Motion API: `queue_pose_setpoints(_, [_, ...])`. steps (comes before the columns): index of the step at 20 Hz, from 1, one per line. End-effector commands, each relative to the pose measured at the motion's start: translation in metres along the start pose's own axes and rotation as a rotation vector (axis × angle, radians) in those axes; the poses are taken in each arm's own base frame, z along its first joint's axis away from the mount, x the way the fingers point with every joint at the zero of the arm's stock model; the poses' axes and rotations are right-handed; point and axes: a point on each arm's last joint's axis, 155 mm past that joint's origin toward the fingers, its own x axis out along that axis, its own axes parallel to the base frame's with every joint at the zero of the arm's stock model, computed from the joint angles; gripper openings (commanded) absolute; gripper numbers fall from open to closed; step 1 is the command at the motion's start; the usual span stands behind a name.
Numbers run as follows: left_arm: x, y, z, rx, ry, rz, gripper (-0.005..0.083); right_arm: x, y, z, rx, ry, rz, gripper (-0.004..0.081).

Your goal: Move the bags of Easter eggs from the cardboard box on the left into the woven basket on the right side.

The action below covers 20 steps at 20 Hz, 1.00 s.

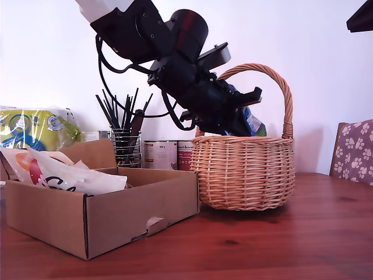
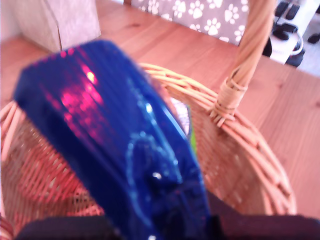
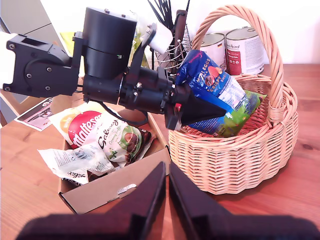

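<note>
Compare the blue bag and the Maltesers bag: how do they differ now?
The blue bag is dark blue and held over the basket by my first end effector. The Maltesers bag is cream with a red oval and lies in the box. Both are glossy pouches.

A home room: a wooden desk, a paw-print chair cushion, food tins against a plain white wall.

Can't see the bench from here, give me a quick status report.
First hand shut on blue bag, over the basket. Second hand shut, empty, hanging back. Cream bags wait in box. Nothing blocking.
</note>
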Motion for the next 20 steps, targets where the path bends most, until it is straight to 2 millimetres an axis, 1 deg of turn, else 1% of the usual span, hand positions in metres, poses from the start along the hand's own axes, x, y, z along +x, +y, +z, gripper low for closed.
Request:
queue_pose_setpoints(1, [0.0, 0.002, -0.002, -0.027, 0.009, 0.005, 0.0199, 0.001, 0.002, 0.001, -0.01, -0.006, 0.007, -0.0012])
queue_pose_setpoints(2, [-0.001, 0.004, -0.004, -0.037, 0.024, 0.016, 0.0266, 0.001, 0.002, 0.001, -0.01, -0.005, 0.007, -0.0012])
queue_pose_setpoints(3, [-0.001, 0.007, -0.005, -0.042, 0.032, 0.031, 0.0284, 0.001, 0.002, 0.001, -0.01, -0.005, 0.007, -0.0012])
queue_pose_setpoints(6, [-0.004, 0.016, -0.002, -0.049, 0.054, 0.084, 0.0284, 0.0, 0.002, 0.001, -0.01, -0.005, 0.007, -0.0012])
queue_pose_setpoints(8, [-0.006, 0.023, 0.008, -0.044, 0.047, 0.126, 0.0284, 0.0, 0.002, 0.001, -0.01, -0.006, 0.007, -0.0012])
queue_pose_setpoints(11, [-0.014, 0.03, 0.032, 0.012, 0.041, 0.176, 0.0284, 0.0, 0.002, 0.001, -0.01, -0.005, 0.008, -0.0012])
queue_pose_setpoints(13, [-0.022, 0.041, 0.04, 0.049, 0.069, 0.24, 0.0284, 0.0, 0.002, 0.001, -0.01, -0.005, 0.011, -0.0012])
queue_pose_setpoints(15, [-0.031, 0.051, 0.038, 0.09, 0.13, 0.302, 0.0284, 0.0, 0.003, 0.001, -0.01, -0.005, 0.015, -0.0012])
queue_pose_setpoints(18, [-0.043, 0.061, 0.023, 0.11, 0.223, 0.345, 0.0284, 0.0, 0.003, 0.001, -0.01, -0.006, 0.016, -0.0012])
queue_pose_setpoints(19, [-0.051, 0.063, 0.017, 0.104, 0.26, 0.348, 0.0272, 0.0, 0.003, 0.001, -0.01, -0.006, 0.016, -0.0012])
queue_pose_setpoints(20, [-0.059, 0.065, 0.01, 0.096, 0.298, 0.348, 0.0236, 0.0, 0.003, 0.001, -0.01, -0.006, 0.016, -0.0012])
